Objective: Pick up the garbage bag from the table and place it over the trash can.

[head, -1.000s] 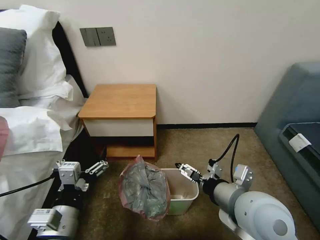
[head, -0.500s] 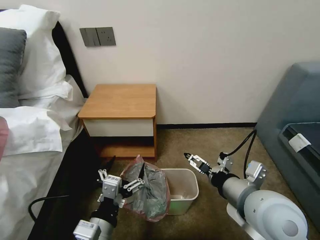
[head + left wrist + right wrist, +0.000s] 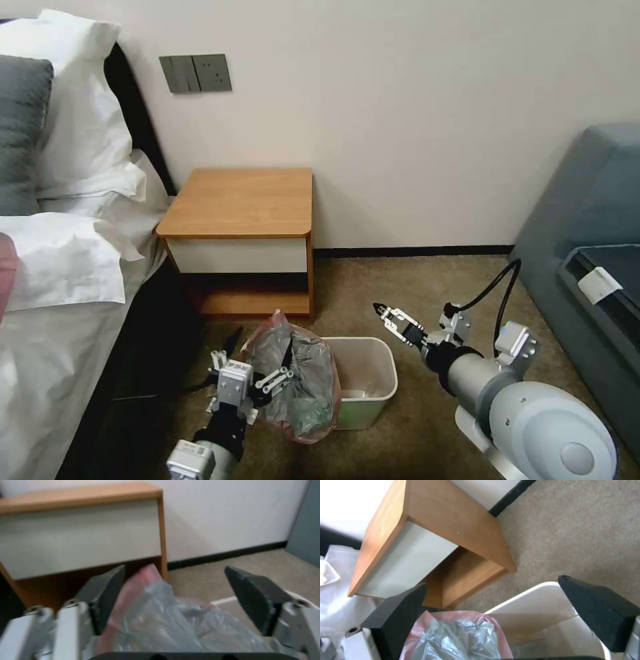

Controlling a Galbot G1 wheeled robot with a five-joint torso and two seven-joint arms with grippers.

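Loosely, crinkly garbage bag (image 3: 293, 380) (pink-rimmed) drapes the smooth rounded trash can (image 3: 370, 383).

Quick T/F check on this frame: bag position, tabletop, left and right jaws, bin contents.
1. The garbage bag lies on the table. False: it is draped over the left side of the trash can, on the floor in front of the table.
2. The left gripper has open jaws with the bag between them. True, as the left wrist view shows.
3. The right gripper is clamped on the trash can's rim. False: it hangs above and to the right of the can, jaws open, holding nothing.
4. The bag lines the whole can. False: the right part of the can's opening is uncovered.
5. The tabletop is bare wood. True.
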